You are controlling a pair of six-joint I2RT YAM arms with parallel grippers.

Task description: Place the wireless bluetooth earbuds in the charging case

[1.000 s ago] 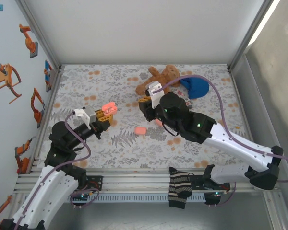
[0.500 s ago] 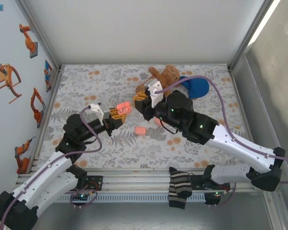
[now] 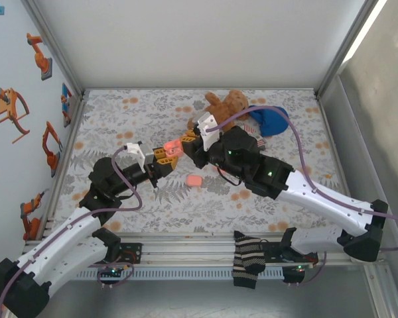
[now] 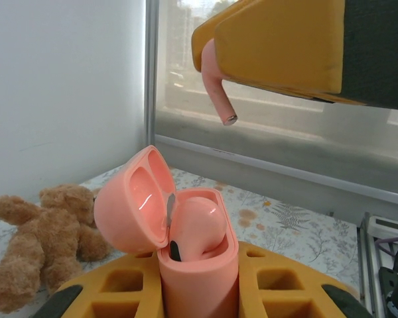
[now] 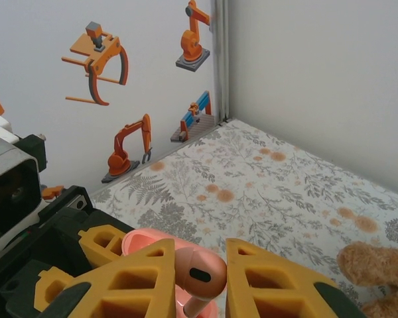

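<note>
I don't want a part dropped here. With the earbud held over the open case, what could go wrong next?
The right gripper pinches just the head of the earbud, and its stem hangs tilted above the case, so it might strike the rim. A second earbud already fills one slot; lowering onto it would jam. The left gripper holds the case off the table, so a slipped earbud could fall and bounce away.

Table surface [image 3: 139, 112]: grey floral print with orange blooms, in good light. Back wall [image 3: 199, 40]: plain white. Left wall [image 3: 6, 66]: pale, bearing orange robot-arm stickers [image 3: 12, 109]. Aluminium posts [image 3: 53, 43] stand at the rear corners. Bright light strip [image 3: 366, 30] at upper right.
</note>
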